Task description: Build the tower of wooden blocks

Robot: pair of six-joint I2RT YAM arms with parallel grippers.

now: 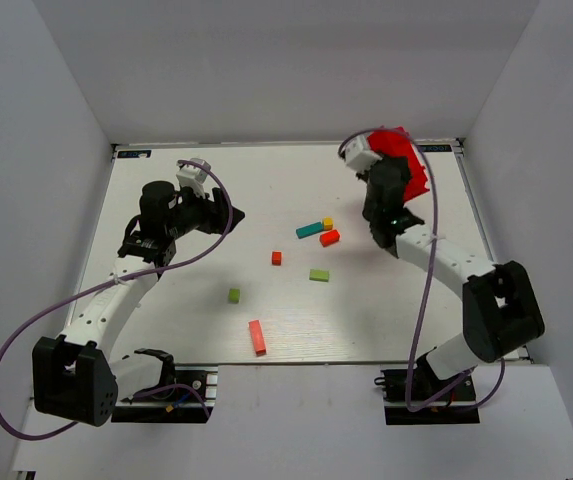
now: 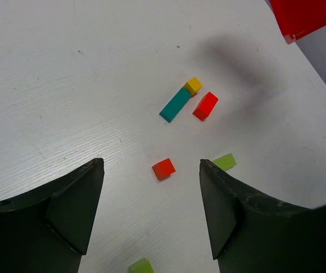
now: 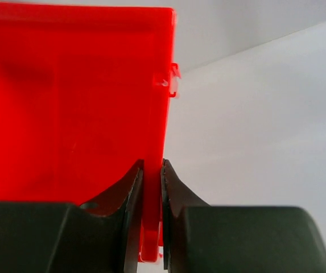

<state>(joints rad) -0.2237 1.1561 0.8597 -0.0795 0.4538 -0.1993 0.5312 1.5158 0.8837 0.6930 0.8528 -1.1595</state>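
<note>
Now the right hand (image 3: pixel 151 170) is clenching a wall of the tray (image 3: pixel 66 102) at the far right corner of the bench (image 1: pixel 366 320). The left hand (image 2: pixel 151 162) is hovering released toward the left edge, while the blocks (image 1: pixel 313 230) are lying scattered mid-bench, unstacked.

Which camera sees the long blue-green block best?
The left wrist view: the teal block looks big and clear there. The top view shows that block tiny. The right wrist view misses it, showing the red tray.

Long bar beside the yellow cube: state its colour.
Teal-blue; the bar shows best in the left wrist view, lying next to the yellow cube.
</note>
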